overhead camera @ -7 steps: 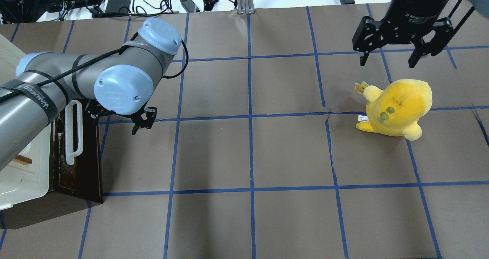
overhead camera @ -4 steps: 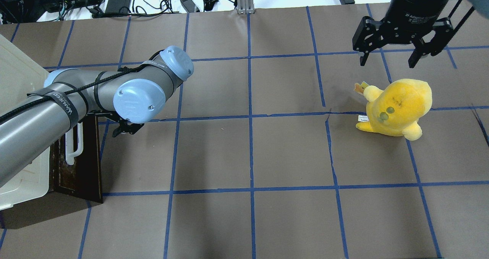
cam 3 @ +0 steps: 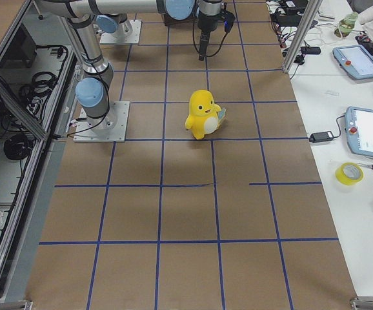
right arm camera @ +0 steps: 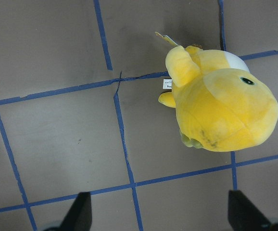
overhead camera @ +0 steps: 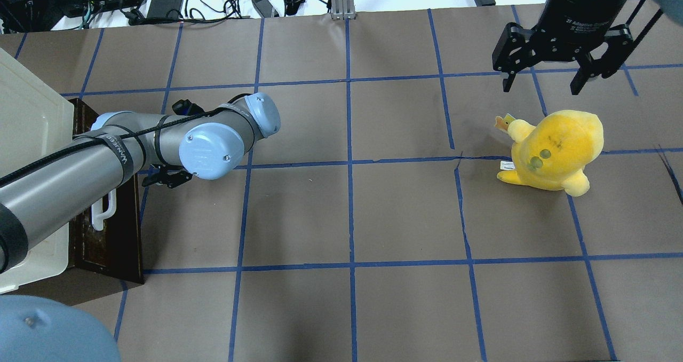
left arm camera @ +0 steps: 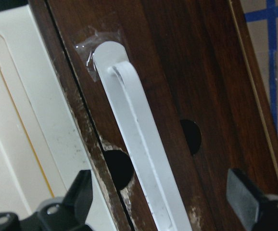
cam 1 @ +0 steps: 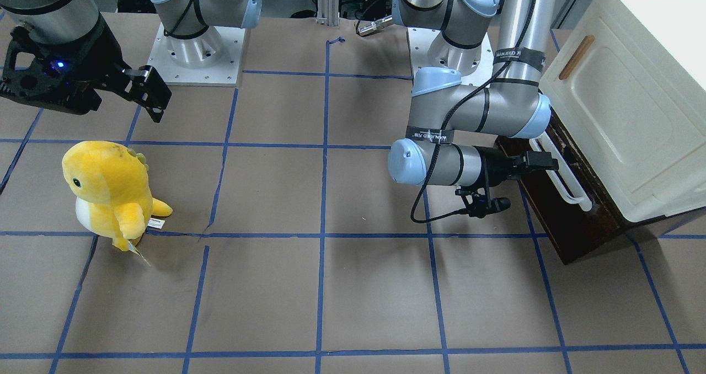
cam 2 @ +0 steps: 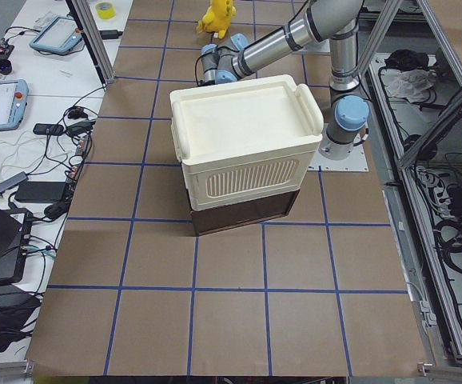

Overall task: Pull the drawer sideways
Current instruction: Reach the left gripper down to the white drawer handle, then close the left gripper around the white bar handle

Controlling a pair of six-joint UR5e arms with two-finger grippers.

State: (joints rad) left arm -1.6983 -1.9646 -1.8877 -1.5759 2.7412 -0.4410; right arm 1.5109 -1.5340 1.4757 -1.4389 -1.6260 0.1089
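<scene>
Two arms are at work over the brown paper-covered surface with its blue tape grid. The dark brown wooden drawer sits at the robot's left end of the surface, beneath a cream-white plastic cabinet, its front facing the middle of the surface. The left gripper is level with the drawer front, its jaws spread open with the white bar handle running between them. Neither finger touches the bar in the wrist view. The right gripper hangs well apart from the drawer, jaws open and empty, just beyond a yellow plush dinosaur toy standing on the surface.
</scene>
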